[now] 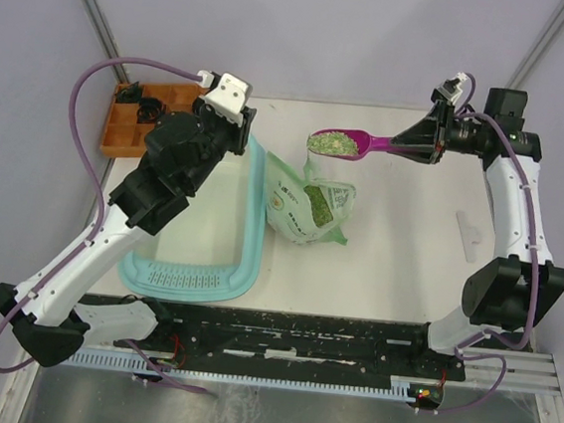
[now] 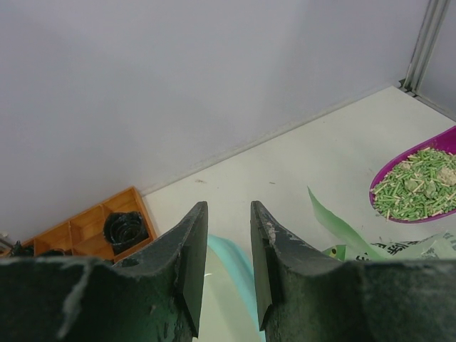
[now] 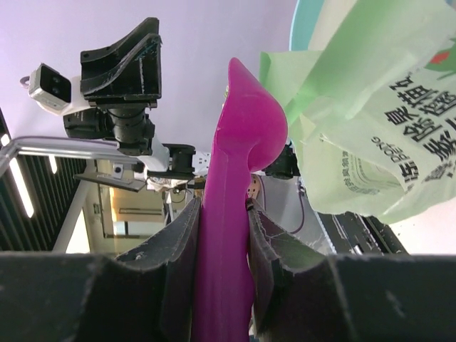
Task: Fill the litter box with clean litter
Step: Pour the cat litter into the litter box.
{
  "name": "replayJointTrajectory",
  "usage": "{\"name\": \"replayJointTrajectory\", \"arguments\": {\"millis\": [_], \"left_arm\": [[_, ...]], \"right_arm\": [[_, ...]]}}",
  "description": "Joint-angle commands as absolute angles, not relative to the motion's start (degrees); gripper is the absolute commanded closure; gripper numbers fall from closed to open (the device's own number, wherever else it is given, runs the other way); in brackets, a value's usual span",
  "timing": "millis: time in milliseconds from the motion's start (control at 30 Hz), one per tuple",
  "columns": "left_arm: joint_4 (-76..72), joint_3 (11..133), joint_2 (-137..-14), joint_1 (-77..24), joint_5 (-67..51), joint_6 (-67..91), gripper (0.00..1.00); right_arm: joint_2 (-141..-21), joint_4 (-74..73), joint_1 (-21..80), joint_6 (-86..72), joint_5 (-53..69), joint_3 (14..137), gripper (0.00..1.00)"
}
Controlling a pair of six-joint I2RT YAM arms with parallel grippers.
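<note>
Left gripper (image 2: 228, 214) jaws stand slightly apart over the far rim of the litter box (image 1: 253, 229); whether they pinch it I cannot tell. Right gripper (image 3: 222, 206) jaws are clamped on the handle of the magenta scoop (image 3: 229, 164). The box lies just left of the open pale-green bag (image 1: 288, 202), and the scoop hangs above the bag, heaped with clean litter (image 1: 331, 142)

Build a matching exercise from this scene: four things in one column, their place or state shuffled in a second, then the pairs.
Things
1. magenta scoop
2. pale green litter bag
3. litter box
4. orange compartment tray

Place or state
A. at the far left corner of the table
B. open at the top, just right of the teal tray
C. clamped in the right gripper, loaded with green pellets
D. light teal, grate strip at its near end

Pairs: 1-C, 2-B, 3-D, 4-A
</note>
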State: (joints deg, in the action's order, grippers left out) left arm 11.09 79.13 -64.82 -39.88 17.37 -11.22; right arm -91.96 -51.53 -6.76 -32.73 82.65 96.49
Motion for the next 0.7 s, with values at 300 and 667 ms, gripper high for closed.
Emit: {"name": "replayJointTrajectory", "arguments": {"millis": [300, 667], "left_arm": [[12.6, 81.9, -61.8, -40.0, 22.4, -8.9, 0.63], [12.8, 80.6, -58.4, -39.9, 29.8, -8.6, 0.56]], "right_arm": [[-93.2, -12.2, 0.9, -65.9, 83.9, 96.1, 0.99], [-95.9, 2.4, 6.1, -77.6, 83.3, 97.2, 0.98]]}}
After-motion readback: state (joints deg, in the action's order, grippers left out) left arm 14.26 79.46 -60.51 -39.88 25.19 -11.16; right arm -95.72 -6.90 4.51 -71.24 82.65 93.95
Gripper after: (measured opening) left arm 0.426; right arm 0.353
